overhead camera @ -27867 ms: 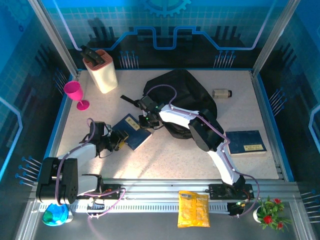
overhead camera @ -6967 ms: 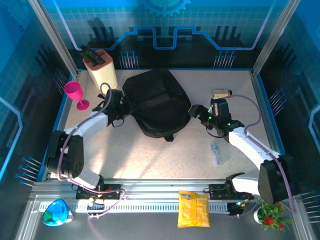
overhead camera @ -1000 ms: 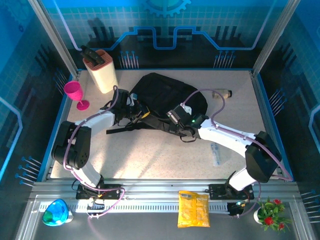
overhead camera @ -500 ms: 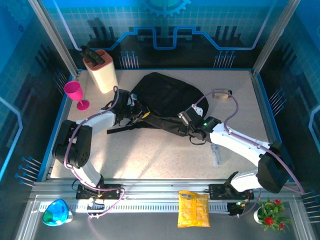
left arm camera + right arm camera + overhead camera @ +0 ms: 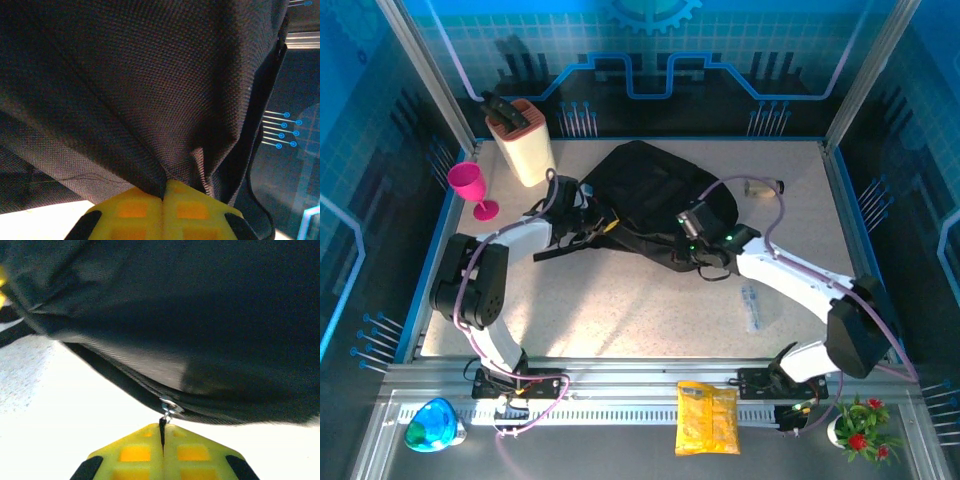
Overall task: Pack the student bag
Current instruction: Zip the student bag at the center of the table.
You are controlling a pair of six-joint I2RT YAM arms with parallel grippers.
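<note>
Up close, right pincer (image 5: 163, 432) apparently grips student bag (image 5: 200, 315) zipper pull (image 5: 167, 410).

Rt wrist: table (image 5: 60, 410) blown out; student bag (image 5: 200, 300) v. dark.

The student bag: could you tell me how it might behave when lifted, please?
Probably floppy: the student bag puckers into folds where the left gripper pinches it. It would likely sag rather than lift whole: it lies slumped, straps trailing.

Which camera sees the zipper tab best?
Right wrist view: the silver zipper tab sits close up, pinched by the right claw. From above it's too small; the left wrist sees fabric of the bag.
</note>
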